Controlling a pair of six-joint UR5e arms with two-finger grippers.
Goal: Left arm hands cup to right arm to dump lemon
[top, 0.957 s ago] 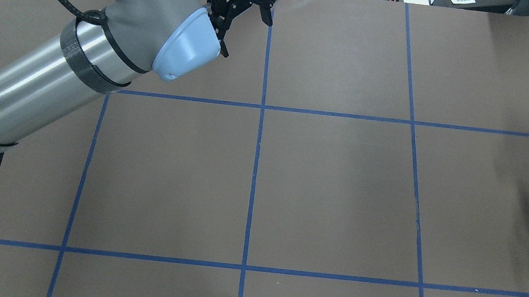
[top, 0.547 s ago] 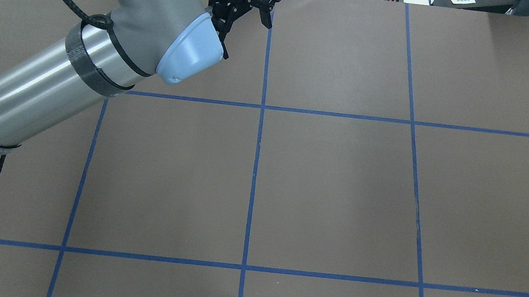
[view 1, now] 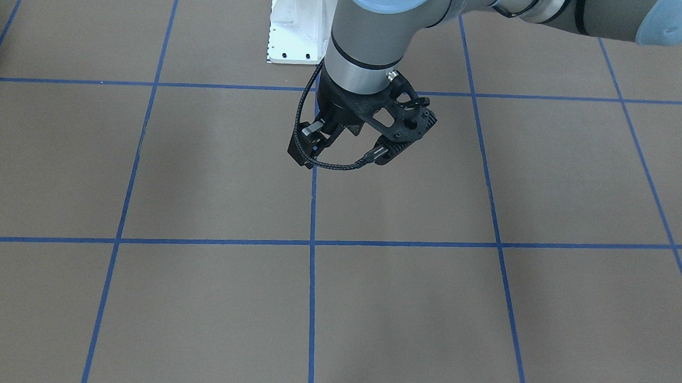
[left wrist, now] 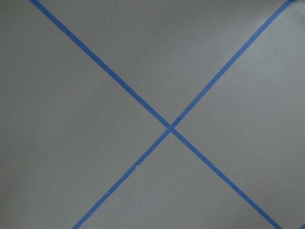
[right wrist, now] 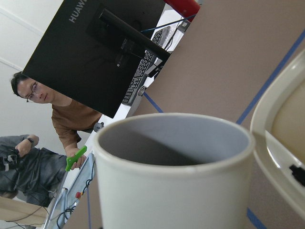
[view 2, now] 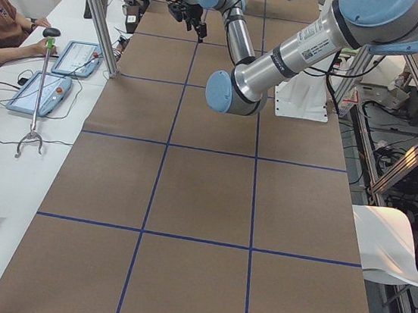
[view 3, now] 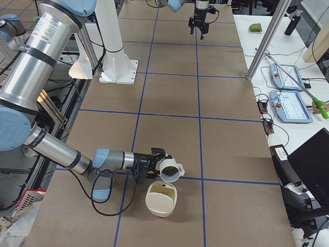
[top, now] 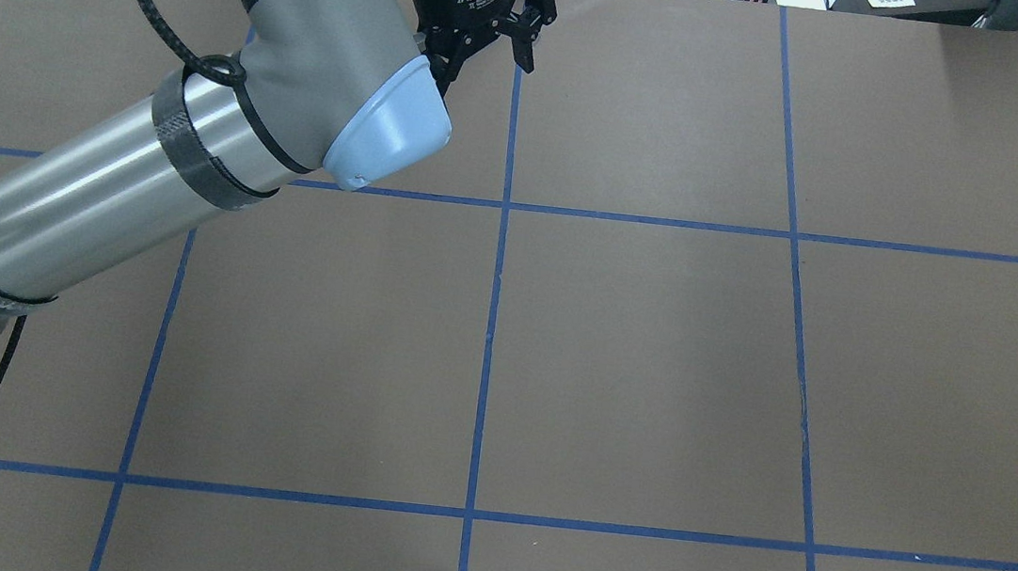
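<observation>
Setting: a robotics laboratory workcell. The flat brown table surface [top: 653, 357] is divided into squares by blue tape lines [top: 487, 359]. The grey tubular left arm [top: 151, 182] and the grey right arm [view 3: 33, 62] are industrial units. A white metal pedestal [view 3: 110, 36] stands on a bolted base plate. Silver aluminium frame posts [view 3: 267, 41] border the table. Blue-and-grey teach pendants [view 3: 293, 107] lie on a white side bench [view 3: 253, 32]. An operator in a brown shirt [right wrist: 66, 119] appears beside a black flat monitor [right wrist: 100, 47].
</observation>
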